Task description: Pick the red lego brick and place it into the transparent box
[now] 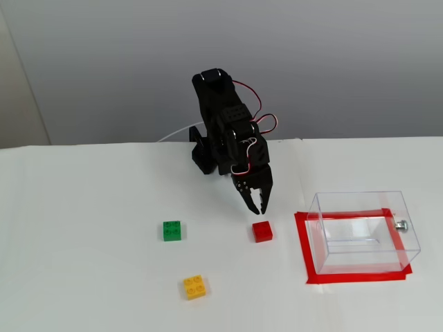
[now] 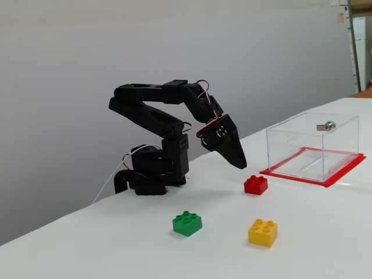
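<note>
Above red lego brick, gripper angled downward

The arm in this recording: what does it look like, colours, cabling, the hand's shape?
The arm is all black plastic with blocky segments on a black base. Thin red and white wires loop loosely along its upper links, and a white cable trails from the base. The hand is also black, two fingers tapering to pointed tips, with small pale screw heads visible. No readable markings.

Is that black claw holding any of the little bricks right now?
No, nothing is held. The gripper hangs just above and behind the red lego brick, clear of it, and the brick sits on the table.
</note>
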